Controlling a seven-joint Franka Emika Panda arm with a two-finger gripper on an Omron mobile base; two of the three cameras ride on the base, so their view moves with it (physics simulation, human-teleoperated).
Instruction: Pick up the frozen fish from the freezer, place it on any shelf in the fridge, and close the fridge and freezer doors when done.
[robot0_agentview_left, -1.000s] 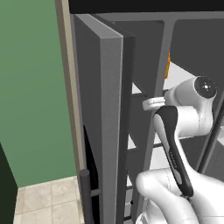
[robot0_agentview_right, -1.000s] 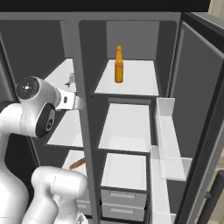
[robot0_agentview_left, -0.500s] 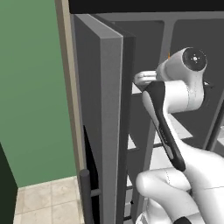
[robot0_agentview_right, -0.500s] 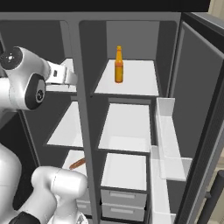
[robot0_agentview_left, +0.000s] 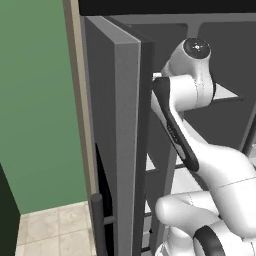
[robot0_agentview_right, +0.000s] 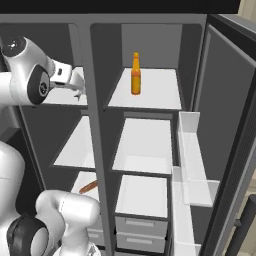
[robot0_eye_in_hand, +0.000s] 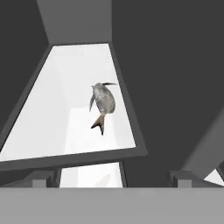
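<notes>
I count one frozen fish (robot0_eye_in_hand: 103, 101), lying on a white shelf (robot0_eye_in_hand: 52, 109) in my hand view. From the right base view I count one orange bottle (robot0_agentview_right: 135, 74), standing on the top shelf of the fridge (robot0_agentview_right: 145, 90), and one reddish-brown sausage-shaped item (robot0_agentview_right: 88, 187) low on the left, in the freezer (robot0_agentview_right: 75, 140). I see three white shelves on the right side, stacked from top to bottom, and two grey drawers (robot0_agentview_right: 141, 232) beneath them. Both doors stand open: one on the far left (robot0_agentview_left: 117, 150), one on the far right (robot0_agentview_right: 230, 140).
</notes>
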